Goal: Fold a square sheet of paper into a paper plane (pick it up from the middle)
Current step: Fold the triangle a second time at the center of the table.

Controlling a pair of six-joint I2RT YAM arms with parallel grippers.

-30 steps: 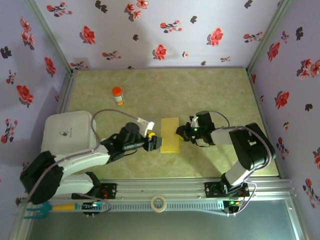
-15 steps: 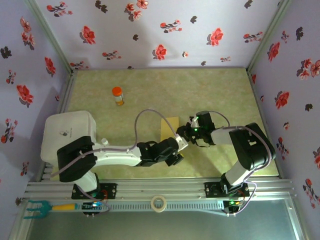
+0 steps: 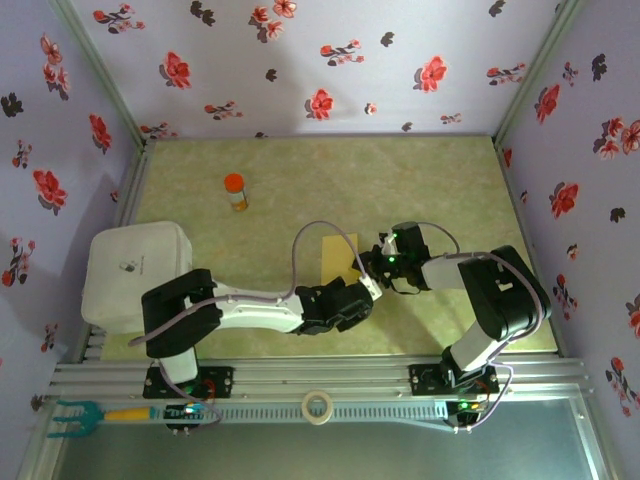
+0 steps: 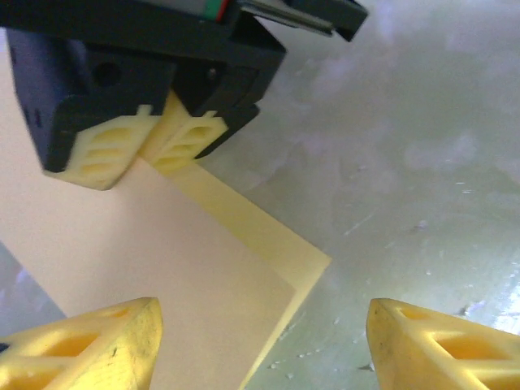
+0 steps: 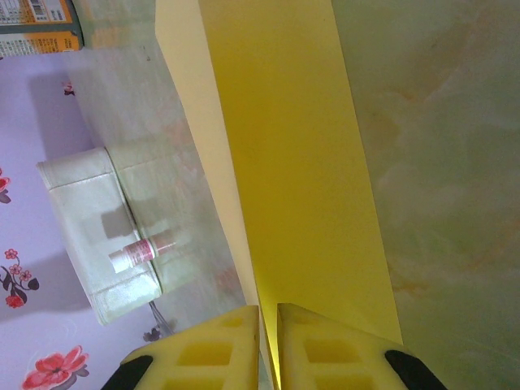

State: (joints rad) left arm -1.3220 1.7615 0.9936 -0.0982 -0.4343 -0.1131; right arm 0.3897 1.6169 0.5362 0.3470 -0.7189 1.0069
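Paper (image 5: 284, 146) is being clamped edgewise by the right gripper (image 5: 268, 341) — likely anchoring the yellow fold — while the left gripper (image 4: 260, 349) is hovering over it, jaws spread.

I see lilac paper walls (image 3: 300, 60) printed with red and black flowers on three sides of the pale green marbled worktop (image 3: 420, 175), evenly lit.
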